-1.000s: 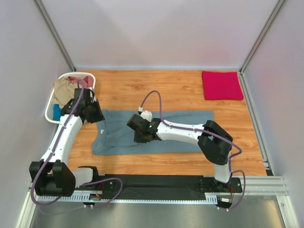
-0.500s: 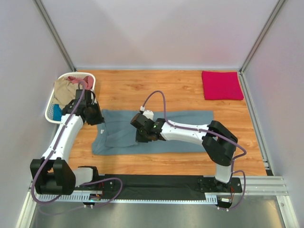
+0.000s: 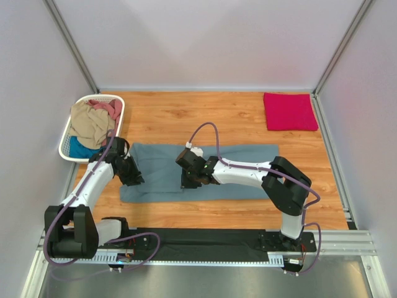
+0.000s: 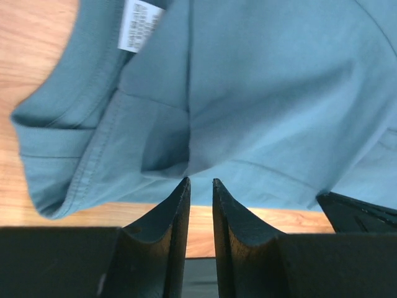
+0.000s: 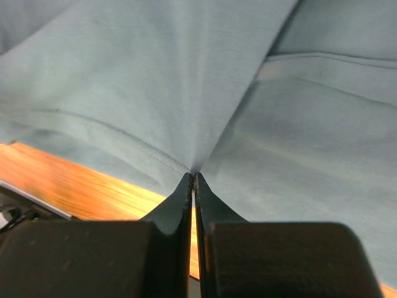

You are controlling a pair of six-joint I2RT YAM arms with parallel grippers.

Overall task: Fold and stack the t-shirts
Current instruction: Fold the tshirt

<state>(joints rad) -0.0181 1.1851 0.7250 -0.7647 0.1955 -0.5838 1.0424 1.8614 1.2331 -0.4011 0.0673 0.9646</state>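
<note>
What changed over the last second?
The left gripper swung from beside the basket toward the table's near side, along the left end of the grey-blue shirt. The right gripper stayed pinched on that shirt, barely shifting. The basket and the folded crimson shirt are unchanged.

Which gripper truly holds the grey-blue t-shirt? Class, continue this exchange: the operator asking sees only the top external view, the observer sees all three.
Observer: The right gripper is shut on the grey-blue t-shirt; the fabric puckers into its tips.
Operator: And the left one?
Observer: The left gripper shows a narrow gap between its jaws, with its tips at the shirt's edge. I cannot confirm a grip.
Operator: Which end of the shirt is that?
Observer: The collar end. A white label shows at the neckline.
</note>
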